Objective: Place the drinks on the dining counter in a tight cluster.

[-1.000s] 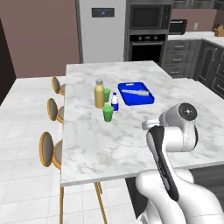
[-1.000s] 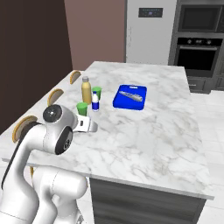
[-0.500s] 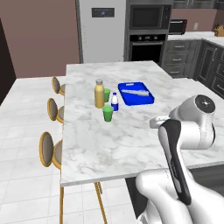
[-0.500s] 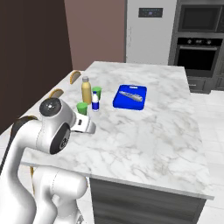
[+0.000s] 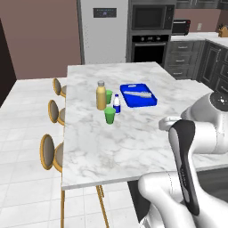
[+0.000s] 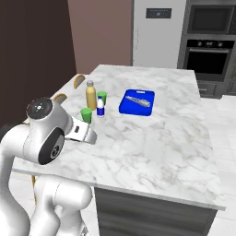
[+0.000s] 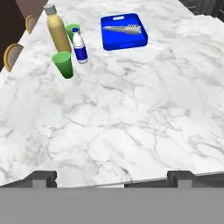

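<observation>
Two drinks stand close together on the dining counter [image 5: 133, 138] near its stool side. One is a tall yellow juice bottle [image 5: 101, 95] [image 6: 91, 95] [image 7: 58, 32] with a grey cap. The other is a small blue-labelled water bottle [image 5: 116, 103] [image 6: 100, 107] [image 7: 79, 45]. My gripper [image 7: 113, 177] hovers over the counter's near edge, well short of them. It is open with nothing between its fingertips [image 7: 41, 176].
Two green cups flank the bottles, one in front [image 5: 110, 116] [image 7: 64, 64] and one behind [image 5: 109, 95] [image 7: 73, 30]. A blue tray [image 5: 138, 95] [image 6: 137, 102] [image 7: 124, 30] holding a utensil lies beside them. Round tan stools [image 5: 51, 153] line the counter's far-left side.
My arm's upper joints have swung back toward the near side of the counter. The bottles, cups and tray stand where they were, and the gripper stays open.
</observation>
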